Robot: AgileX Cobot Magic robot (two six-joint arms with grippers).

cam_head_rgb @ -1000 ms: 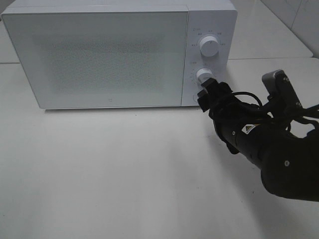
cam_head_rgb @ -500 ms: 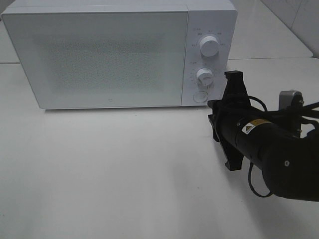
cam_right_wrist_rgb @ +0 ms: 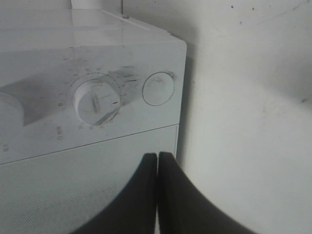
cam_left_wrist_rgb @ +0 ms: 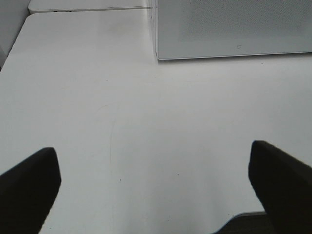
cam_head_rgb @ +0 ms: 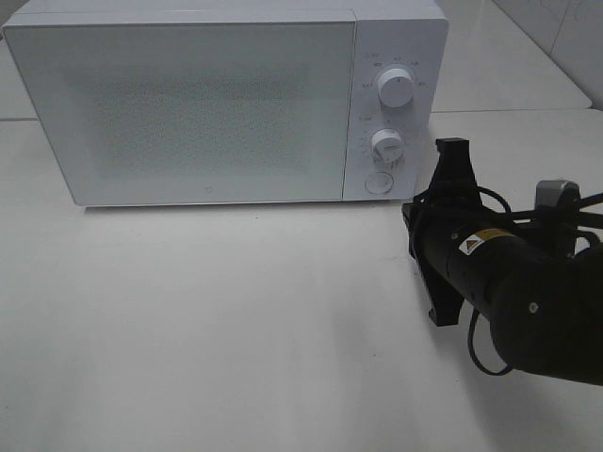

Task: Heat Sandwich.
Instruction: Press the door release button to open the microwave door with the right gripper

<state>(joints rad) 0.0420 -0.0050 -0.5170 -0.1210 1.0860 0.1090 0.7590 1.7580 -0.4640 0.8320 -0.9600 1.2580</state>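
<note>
Standing closed, the microwave (cam_head_rgb: 207,104) hides its interior; right tool (cam_right_wrist_rgb: 157,157) pinched.

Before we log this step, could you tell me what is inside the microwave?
The microwave door is shut; its speckled window shows nothing inside. Any contents, the sandwich included, are hidden.

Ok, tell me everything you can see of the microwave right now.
The microwave is a white, glossy box standing upright on the white table, its door shut, speckled and hiding the inside. Right of the door, a control panel carries an upper knob, a lower knob ringed with tick marks, and a round button beneath. Only the table touches it; the shut right gripper points at the panel, apart from it.
</note>
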